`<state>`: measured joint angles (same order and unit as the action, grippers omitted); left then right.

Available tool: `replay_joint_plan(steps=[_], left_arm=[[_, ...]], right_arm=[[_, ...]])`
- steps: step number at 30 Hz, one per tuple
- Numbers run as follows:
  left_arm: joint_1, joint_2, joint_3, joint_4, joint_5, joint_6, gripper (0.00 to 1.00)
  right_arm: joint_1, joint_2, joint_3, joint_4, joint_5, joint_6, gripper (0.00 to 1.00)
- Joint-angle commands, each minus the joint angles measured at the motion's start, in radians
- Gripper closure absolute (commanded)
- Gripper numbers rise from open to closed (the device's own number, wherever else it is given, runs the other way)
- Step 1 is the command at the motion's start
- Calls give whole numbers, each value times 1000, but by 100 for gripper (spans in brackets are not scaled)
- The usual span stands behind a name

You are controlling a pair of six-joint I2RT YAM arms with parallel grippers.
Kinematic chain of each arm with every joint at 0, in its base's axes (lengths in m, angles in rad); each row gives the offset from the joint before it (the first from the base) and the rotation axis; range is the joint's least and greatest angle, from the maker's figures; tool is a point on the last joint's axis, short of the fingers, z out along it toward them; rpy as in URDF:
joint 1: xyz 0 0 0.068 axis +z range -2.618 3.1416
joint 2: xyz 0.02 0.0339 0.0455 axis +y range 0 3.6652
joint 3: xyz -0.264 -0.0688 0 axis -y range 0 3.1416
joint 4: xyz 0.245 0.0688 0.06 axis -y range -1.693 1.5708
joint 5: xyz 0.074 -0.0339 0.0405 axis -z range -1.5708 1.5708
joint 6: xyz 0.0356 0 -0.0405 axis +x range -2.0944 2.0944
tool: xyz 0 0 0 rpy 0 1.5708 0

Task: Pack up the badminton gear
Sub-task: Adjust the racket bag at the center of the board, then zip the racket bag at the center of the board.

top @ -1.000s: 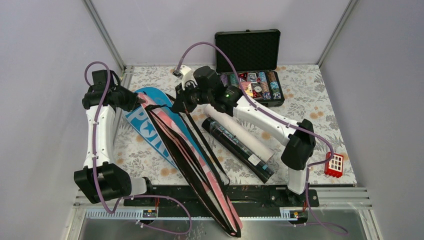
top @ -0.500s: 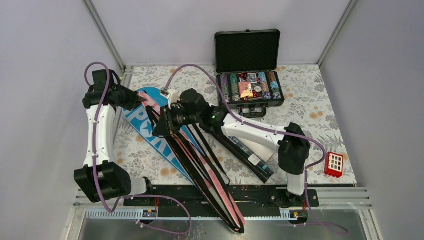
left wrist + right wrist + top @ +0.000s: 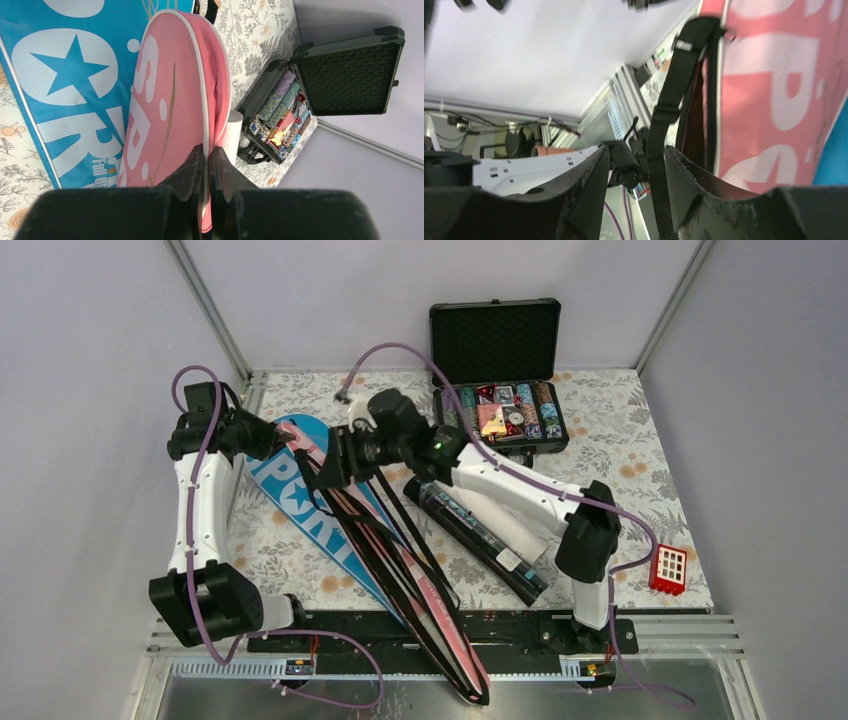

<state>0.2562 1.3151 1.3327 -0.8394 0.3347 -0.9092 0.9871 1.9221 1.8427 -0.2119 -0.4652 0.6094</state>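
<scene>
At the left centre of the overhead view, the left tool (image 3: 283,437) is clenched on the top end of the pink cover (image 3: 437,612). Its wrist camera shows both fingers pressed together on the cover's white-piped edge, with the pink face and its white lettering filling the middle of that frame.

From there the pink cover runs as a long diagonal toward the lower centre of the frame. Its narrow end passes over the black rail at the near edge of the desk (image 3: 620,440). It is held up above the blue cover (image 3: 300,505), which is flat on the desk with its white "SPORT" lettering partly showing to the left of the pink one.

The right tool (image 3: 335,458) reaches in from the right to the upper part of the pink cover, just beside the left tool. In its own wrist view the fingers stand apart, released, and a black strap (image 3: 664,125) of the cover passes down through the gap, close to the right-hand finger. I cannot tell whether it touches that finger.

Right of the covers, at frame centre, the dark tube (image 3: 470,530) and the white tube (image 3: 512,528) lie side by side on the desk, partly under the right arm. The open poker chip case (image 3: 497,340) sits at upper centre. A small red block (image 3: 668,568) is at the lower right.
</scene>
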Motion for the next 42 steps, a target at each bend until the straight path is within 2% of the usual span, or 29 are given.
replay_joint_plan(steps=[1,4,10,22,24,30,34,42], left_arm=[[12,-46,4,100,60,17,100],[12,-54,0,111,77,21,100],[12,-64,-21,138,133,24,100],[12,-82,-41,160,171,41,100],[12,-85,-41,165,171,40,100],[12,-95,-45,174,171,32,100],[12,-98,-50,183,173,23,100],[12,-106,-67,198,170,22,100]], right_arm=[[-50,-38,100,-9,0,5,48],[-81,14,156,-31,29,10,51],[-105,177,369,-143,-30,65,54],[-105,284,391,-72,-38,215,55],[-105,288,375,-47,-44,256,56],[-104,237,179,167,-46,386,58],[-101,235,149,201,-44,412,59],[-97,223,62,380,-76,536,60]])
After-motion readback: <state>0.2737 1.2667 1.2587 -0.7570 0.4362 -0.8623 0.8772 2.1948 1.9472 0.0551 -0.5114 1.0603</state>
